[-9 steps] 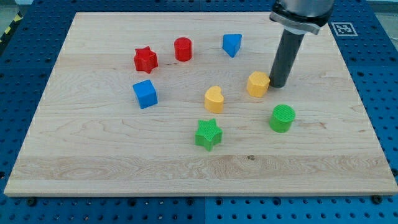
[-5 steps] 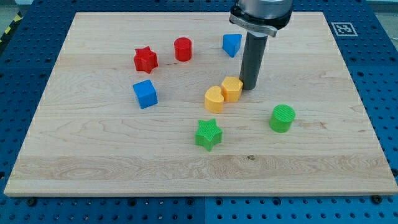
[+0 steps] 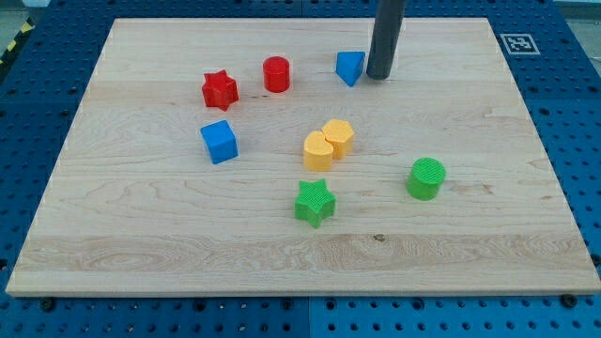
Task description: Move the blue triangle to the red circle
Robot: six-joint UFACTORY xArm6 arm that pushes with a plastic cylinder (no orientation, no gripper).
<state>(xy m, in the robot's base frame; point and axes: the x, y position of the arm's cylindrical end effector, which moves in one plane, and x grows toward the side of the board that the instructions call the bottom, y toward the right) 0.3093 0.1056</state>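
The blue triangle (image 3: pixel 349 67) lies near the view's top, right of centre. The red circle (image 3: pixel 276 73) stands to its left, a block's width or so away. My tip (image 3: pixel 378 76) rests on the board just to the right of the blue triangle, close to its side; I cannot tell if it touches.
A red star (image 3: pixel 220 90) lies left of the red circle. A blue cube (image 3: pixel 220 141) sits below it. A yellow heart (image 3: pixel 318 150) and a yellow hexagon (image 3: pixel 338 137) touch near the centre. A green star (image 3: pixel 315 203) and a green cylinder (image 3: pixel 426 178) lie lower.
My tip pushed the yellow hexagon left against the yellow heart, then moved up the view to the right side of the blue triangle. The blue triangle has not moved.
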